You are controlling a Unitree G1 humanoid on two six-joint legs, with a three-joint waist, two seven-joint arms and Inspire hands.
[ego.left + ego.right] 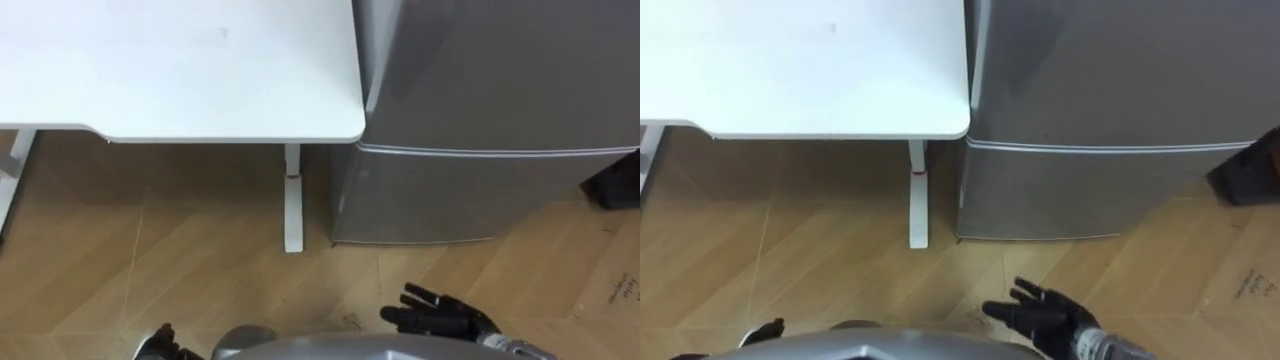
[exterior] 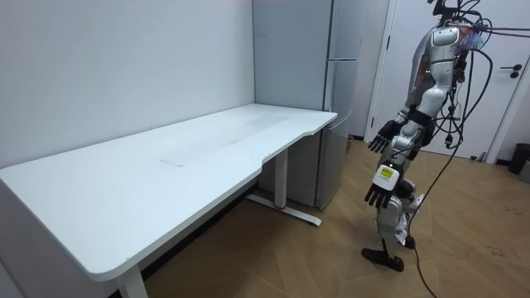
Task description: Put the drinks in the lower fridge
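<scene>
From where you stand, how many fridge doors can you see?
2. The upper door is beside the table's corner; the lower door is beneath it, near the floor. Both are shut. Higher parts may be hidden.

My right hand (image 1: 1045, 312) hovered in front of the fridge (image 1: 1110, 90), below its shut lower door (image 1: 1090, 190), with the fingers spread and empty over the wooden floor (image 1: 790, 260). Just left of the fridge stood the white desk (image 1: 800, 70) with its leg (image 1: 917, 200). A dark object (image 1: 1252, 165) sat to the fridge's right.
</scene>
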